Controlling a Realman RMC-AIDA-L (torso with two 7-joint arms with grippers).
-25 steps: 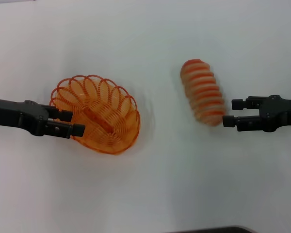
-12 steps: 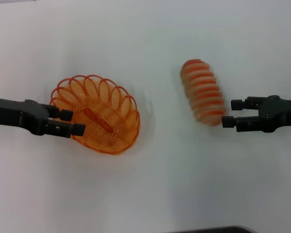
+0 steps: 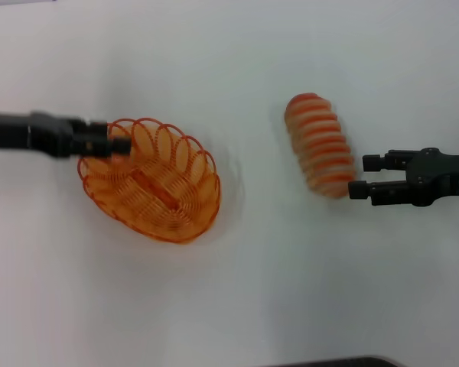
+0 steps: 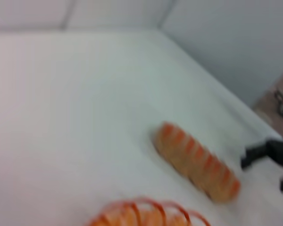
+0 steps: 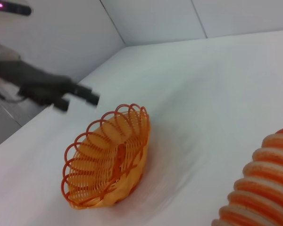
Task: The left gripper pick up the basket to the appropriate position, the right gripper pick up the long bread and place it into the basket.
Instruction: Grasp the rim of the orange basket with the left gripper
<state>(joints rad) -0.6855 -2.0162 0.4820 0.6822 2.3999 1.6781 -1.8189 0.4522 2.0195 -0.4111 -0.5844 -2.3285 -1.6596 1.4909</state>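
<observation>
The orange wire basket [image 3: 212, 182] stands on the white table, left of centre, and holds nothing. It also shows in the right wrist view [image 5: 142, 134] and, only its rim, in the left wrist view [image 4: 148, 210]. My left gripper [image 3: 116, 144] is at the basket's far left rim; in the right wrist view it [image 5: 79, 100] hangs above and beyond the basket, open and holding nothing. The long bread [image 3: 319, 145] lies right of centre, also in the left wrist view [image 4: 196, 162] and the right wrist view [image 5: 262, 188]. My right gripper [image 3: 365, 177] is open just right of the bread's near end.
The white table [image 3: 252, 290] runs on around both things. A dark edge [image 3: 329, 362] shows at the table's front. Pale walls rise behind the table in the wrist views.
My left gripper has moved away from me, from the basket's near left side to its far left rim. The right gripper has stayed still. Basket and bread have not moved.
</observation>
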